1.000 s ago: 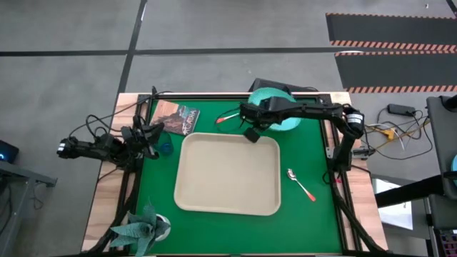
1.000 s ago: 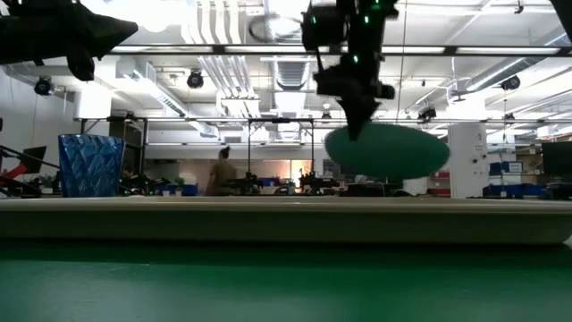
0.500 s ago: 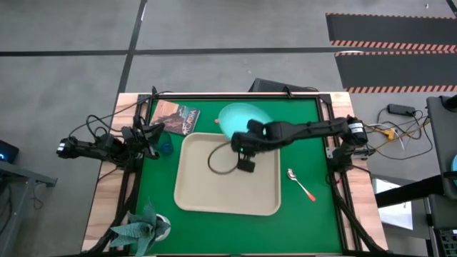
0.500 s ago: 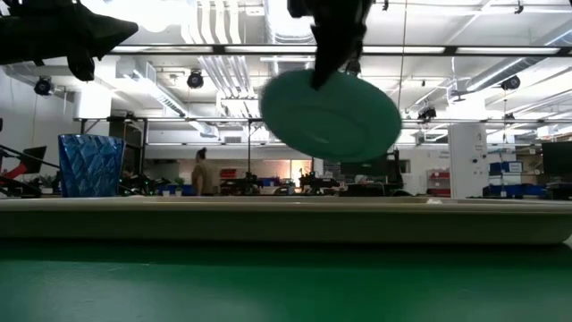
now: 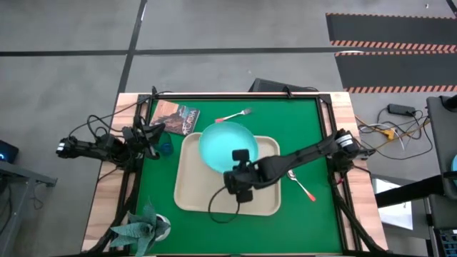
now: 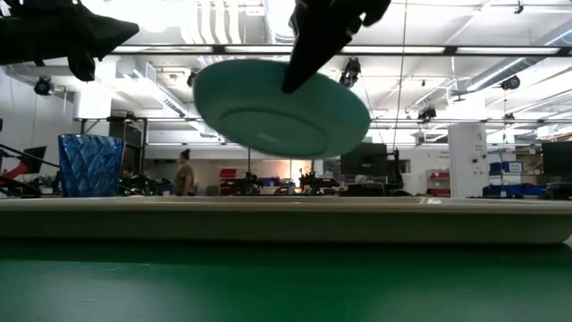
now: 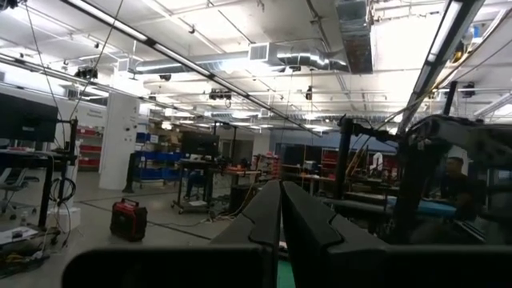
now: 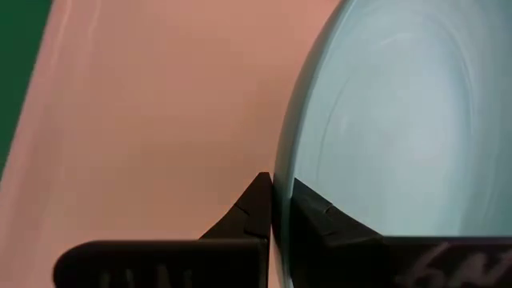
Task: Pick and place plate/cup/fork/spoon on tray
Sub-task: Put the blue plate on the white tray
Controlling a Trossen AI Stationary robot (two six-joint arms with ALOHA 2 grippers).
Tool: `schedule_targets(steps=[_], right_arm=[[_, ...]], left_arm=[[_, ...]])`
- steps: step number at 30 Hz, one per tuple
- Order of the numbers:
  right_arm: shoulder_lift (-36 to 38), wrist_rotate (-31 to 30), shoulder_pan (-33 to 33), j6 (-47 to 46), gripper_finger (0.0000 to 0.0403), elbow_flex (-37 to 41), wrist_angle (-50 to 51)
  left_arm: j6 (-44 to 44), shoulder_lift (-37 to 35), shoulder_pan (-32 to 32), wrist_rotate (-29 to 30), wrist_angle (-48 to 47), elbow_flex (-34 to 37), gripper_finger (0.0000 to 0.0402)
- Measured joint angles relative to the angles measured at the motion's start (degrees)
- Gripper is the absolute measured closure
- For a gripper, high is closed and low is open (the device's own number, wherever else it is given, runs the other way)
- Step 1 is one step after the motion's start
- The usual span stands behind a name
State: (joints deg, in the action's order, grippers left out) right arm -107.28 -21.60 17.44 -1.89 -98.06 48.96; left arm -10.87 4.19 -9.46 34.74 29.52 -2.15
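Observation:
The teal plate (image 5: 223, 145) (image 6: 281, 107) hangs tilted over the beige tray (image 5: 193, 187) (image 6: 286, 219), with my right gripper (image 5: 238, 158) (image 8: 276, 200) shut on it. The fork (image 5: 235, 114) lies on the green mat beyond the tray's far edge. The spoon (image 5: 305, 187) lies right of the tray, its bowl end partly under my right arm. The blue cup (image 5: 166, 148) (image 6: 89, 165) stands left of the tray, close to my left gripper (image 5: 158, 130) (image 7: 280, 212), which is shut and empty at the table's left edge. My right gripper pinches the plate's rim (image 8: 278, 180) between its two fingers, at the edge nearest the arm, one finger on the upper face and one underneath. The fingers slant down from the table's near right. The plate is lifted clear of the tray (image 8: 160, 120), tilted.
A book (image 5: 177, 118) lies at the far left of the mat. A green-and-white plant-like object (image 5: 143, 228) sits at the near left corner. Cables run along the table's left and right edges.
My right gripper has swung from the far right of the mat toward the near left, out over the tray, rolling its wrist and staying shut on the plate. The plate has travelled with it, clear of the table, uncovering the fork, and now lies flatter.

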Motion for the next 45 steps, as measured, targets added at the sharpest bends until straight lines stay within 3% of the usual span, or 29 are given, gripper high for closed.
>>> schedule_targets(steps=[18, 45], right_arm=[[-10.01, -3.99, 2.05, 7.44, 0.0394, -0.90, -10.75], [-16.63, -2.18, 4.03, 6.75, 0.0394, -0.86, -8.34]], left_arm=[[0.00, 0.46, 0.00, 0.00, -0.04, 0.17, 0.0401], [-0.02, 0.67, -0.02, 0.00, -0.04, 0.20, 0.0401]])
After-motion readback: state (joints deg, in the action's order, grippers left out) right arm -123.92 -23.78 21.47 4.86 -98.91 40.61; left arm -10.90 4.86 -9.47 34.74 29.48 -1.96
